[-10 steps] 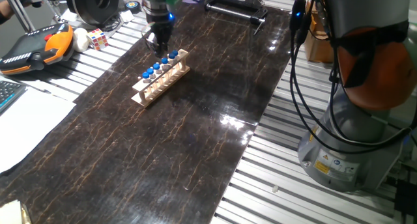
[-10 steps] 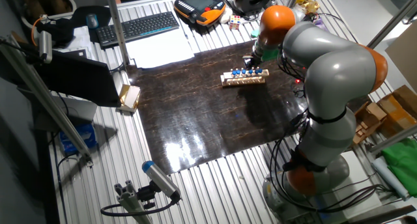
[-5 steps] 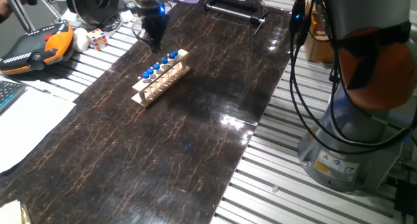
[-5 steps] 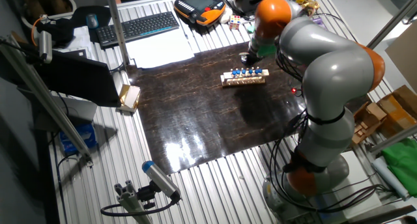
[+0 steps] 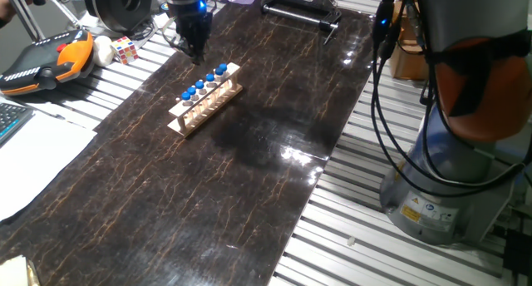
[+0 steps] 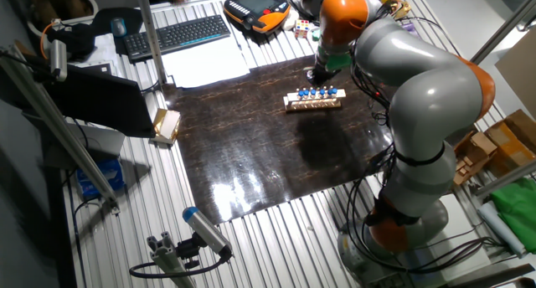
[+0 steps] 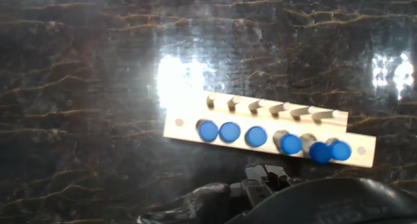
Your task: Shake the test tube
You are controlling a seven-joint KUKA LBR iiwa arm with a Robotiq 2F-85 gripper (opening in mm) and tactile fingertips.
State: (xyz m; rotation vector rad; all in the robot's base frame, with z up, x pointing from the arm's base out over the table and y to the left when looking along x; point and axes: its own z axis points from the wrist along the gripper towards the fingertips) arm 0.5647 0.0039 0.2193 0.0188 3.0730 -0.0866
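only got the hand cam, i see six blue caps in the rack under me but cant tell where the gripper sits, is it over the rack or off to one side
Observer: Off to one side. In one fixed view the gripper hangs above the dark mat, just past the long far side of the rack, clear of it.
Operator: anything near it on that side
Observer: A colour cube lies on the slatted table just off the mat's edge, near the gripper.
Operator: tubes all seated?
Observer: From the side, the test tubes stand in one row in the rack, with their caps about level.
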